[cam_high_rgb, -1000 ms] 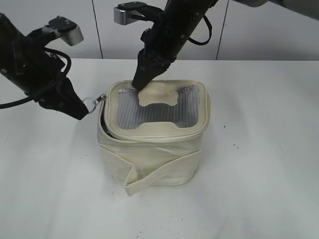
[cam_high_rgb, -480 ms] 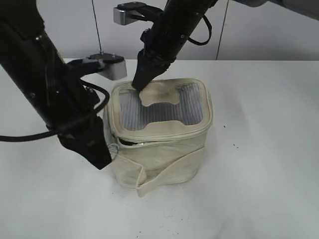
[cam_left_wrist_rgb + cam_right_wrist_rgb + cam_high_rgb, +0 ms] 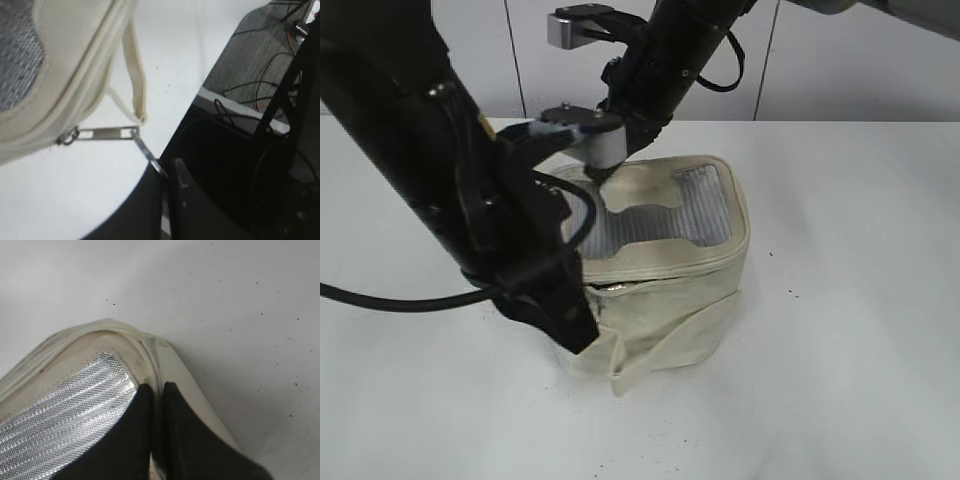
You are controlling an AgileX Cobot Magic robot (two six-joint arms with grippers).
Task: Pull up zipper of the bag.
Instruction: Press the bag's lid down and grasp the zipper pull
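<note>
The cream bag (image 3: pixel 670 300) stands mid-table, its grey mesh lid (image 3: pixel 655 225) facing up. My left gripper (image 3: pixel 578 338) is low at the bag's front left corner. In the left wrist view it (image 3: pixel 164 175) is shut on the ring of the zipper's silver pull (image 3: pixel 107 133), which is stretched taut from the lid's zip track (image 3: pixel 65 137). My right gripper (image 3: pixel 603 178) comes down from behind, shut, its tips pinching the cream edge at the lid's back left corner. They (image 3: pixel 157 390) rest beside the mesh (image 3: pixel 65 410). The strap band (image 3: pixel 660 355) hangs loose in front.
The white table (image 3: pixel 840 300) has small dark specks. Grey wall panels stand behind it. The left wrist view shows the table's edge (image 3: pixel 200 92), with floor cables (image 3: pixel 260 65) and a black frame beyond it.
My left gripper has swung from the bag's left side round to its front left corner, drawing the pull along the lid edge. The bag has shifted slightly right. The right gripper stayed on the lid.
</note>
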